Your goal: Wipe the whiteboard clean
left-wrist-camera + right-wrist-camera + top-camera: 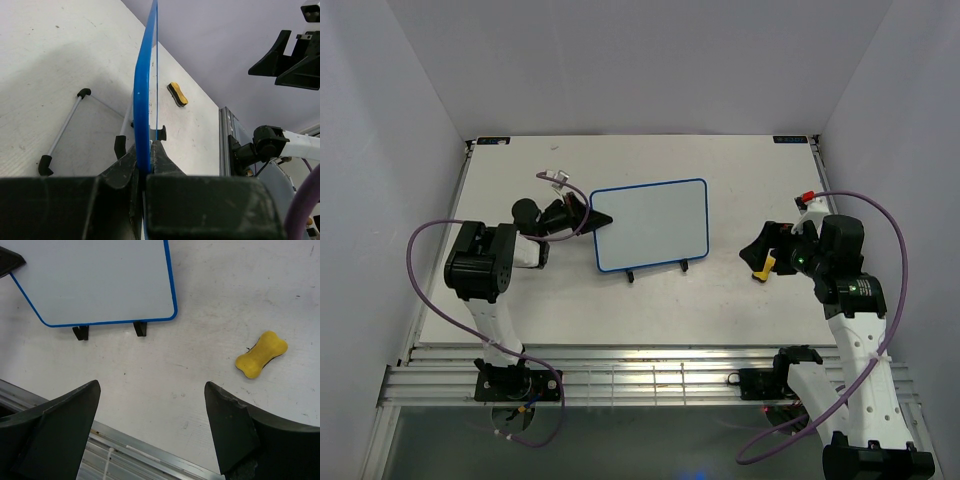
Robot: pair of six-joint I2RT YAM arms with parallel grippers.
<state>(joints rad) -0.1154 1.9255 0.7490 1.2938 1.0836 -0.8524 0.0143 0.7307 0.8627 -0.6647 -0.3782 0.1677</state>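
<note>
As one tool (145, 162) grips it, one whiteboard (651, 225) stands.

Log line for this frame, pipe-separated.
left gripper shut on whiteboard edge | right gripper open, empty | eraser lying unheld | whiteboard face blank

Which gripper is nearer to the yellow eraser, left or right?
Right. The right gripper hovers open just beside the yellow eraser; the left gripper clamps the edge of the whiteboard, far from it.

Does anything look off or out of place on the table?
Nothing spilled or damaged. The whiteboard stands slightly askew to the table edge, left claw clamped on its side; the yellow eraser lies loose.
</note>
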